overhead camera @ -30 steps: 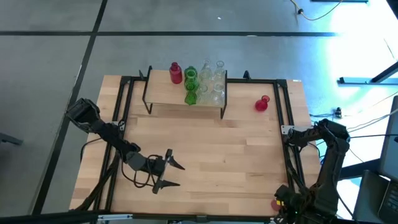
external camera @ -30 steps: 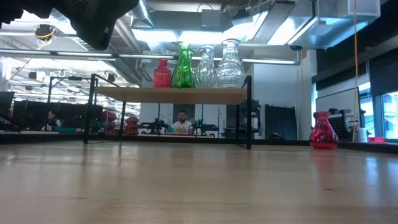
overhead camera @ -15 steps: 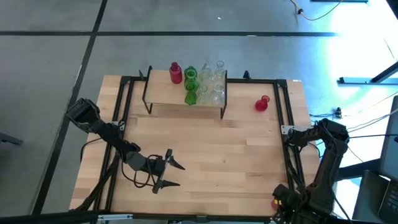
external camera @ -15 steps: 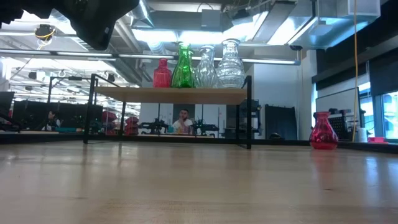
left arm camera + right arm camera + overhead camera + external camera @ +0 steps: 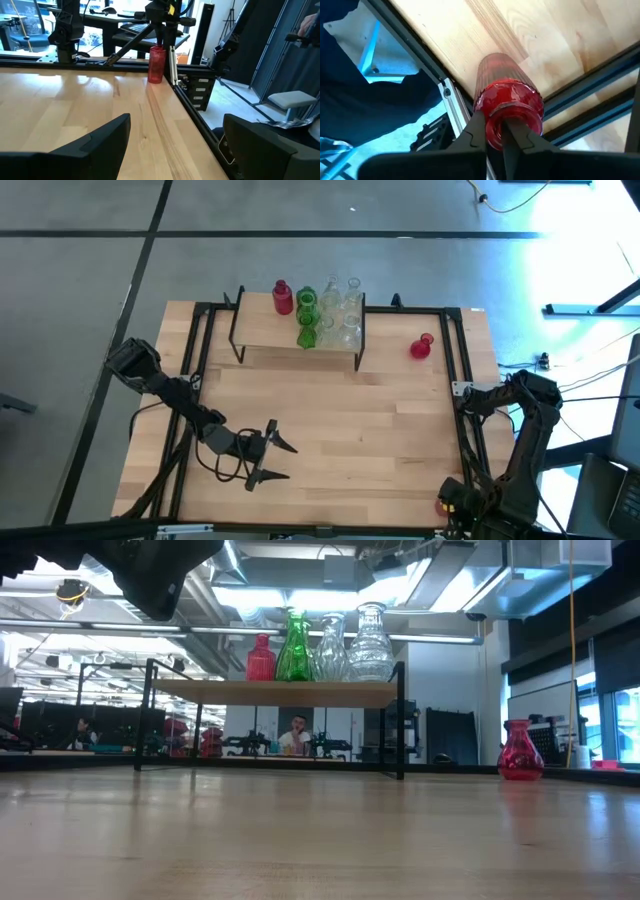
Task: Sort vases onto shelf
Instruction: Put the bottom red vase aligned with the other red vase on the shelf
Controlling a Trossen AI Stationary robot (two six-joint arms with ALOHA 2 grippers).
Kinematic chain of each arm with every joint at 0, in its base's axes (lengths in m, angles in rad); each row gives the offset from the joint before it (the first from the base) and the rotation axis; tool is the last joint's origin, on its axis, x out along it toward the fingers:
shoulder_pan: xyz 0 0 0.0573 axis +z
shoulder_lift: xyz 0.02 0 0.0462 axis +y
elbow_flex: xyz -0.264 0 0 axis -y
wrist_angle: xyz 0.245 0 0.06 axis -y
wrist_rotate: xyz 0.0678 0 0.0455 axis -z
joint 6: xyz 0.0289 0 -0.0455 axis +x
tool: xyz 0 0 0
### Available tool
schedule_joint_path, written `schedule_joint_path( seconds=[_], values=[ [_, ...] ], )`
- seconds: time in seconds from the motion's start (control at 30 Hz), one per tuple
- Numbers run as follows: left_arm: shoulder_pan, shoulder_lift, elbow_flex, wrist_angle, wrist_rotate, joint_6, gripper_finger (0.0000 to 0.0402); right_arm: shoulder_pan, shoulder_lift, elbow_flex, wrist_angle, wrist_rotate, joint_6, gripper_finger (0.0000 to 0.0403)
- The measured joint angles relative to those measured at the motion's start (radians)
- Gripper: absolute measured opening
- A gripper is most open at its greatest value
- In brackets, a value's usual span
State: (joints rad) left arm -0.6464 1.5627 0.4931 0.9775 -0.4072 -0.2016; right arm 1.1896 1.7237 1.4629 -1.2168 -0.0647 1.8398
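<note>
The shelf (image 5: pixel 268 330) stands at the table's far edge. It carries a red vase (image 5: pixel 282 298), two green vases (image 5: pixel 307 308) and several clear vases (image 5: pixel 342 315). Another red vase (image 5: pixel 421 346) stands on the table to the shelf's right. At the table's near right corner my right gripper (image 5: pixel 496 122) points down, shut on a ribbed red vase (image 5: pixel 156 65). My left gripper (image 5: pixel 290 461) hovers open and level over the table's near left part, with nothing between its fingers. My right gripper comes from above, pointing down, with its two fingers (image 5: pixel 481 131) shut together on the top of the red vase (image 5: pixel 506 107). The fingers hide the mouth, so the kind of hold cannot be told. The vase stands upright below them by the table's right rail; whether it is lifted clear I cannot tell.
A black metal frame (image 5: pixel 470 410) runs along the table's edges, and its rail passes close to the held vase. The wide wooden middle of the table (image 5: pixel 350 430) is bare. People and equipment show in the room behind the shelf (image 5: pixel 298 735).
</note>
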Motion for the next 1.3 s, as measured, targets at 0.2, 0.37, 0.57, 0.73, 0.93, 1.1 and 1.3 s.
schedule_joint_path(
  seconds=[0.2, 0.37, 0.57, 0.73, 0.93, 1.1, 1.3],
  values=[
    [0.000, 0.000, 0.000, 0.000, 0.000, 0.000, 0.0312, -0.011, 0.000, 0.002, -0.015, 0.051, -0.059, 0.0017],
    [0.000, 0.000, 0.000, 0.000, 0.000, 0.000, 0.0312, -0.067, 0.003, 0.021, -0.015, 0.120, -0.179, 0.0008],
    [0.000, 0.000, 0.000, 0.000, 0.000, 0.000, 0.0312, -0.192, 0.003, 0.023, -0.012, 0.150, -0.409, 0.0007],
    [0.000, 0.000, 0.000, 0.000, 0.000, 0.001, 0.0312, -0.318, 0.003, 0.023, -0.003, 0.155, -0.632, 0.0005],
    [0.000, 0.000, 0.000, 0.000, 0.000, 0.003, 0.0312, -0.482, 0.004, 0.048, 0.035, 0.163, -0.917, 0.0009],
    [0.000, 0.000, 0.000, 0.000, 0.000, 0.003, 0.0312, -0.610, 0.004, 0.099, 0.071, 0.210, -1.134, 0.0010],
    [0.000, 0.000, 0.000, 0.000, 0.000, 0.003, 0.0312, -0.742, 0.003, 0.114, 0.180, 0.204, -1.316, 0.0011]
  ],
)
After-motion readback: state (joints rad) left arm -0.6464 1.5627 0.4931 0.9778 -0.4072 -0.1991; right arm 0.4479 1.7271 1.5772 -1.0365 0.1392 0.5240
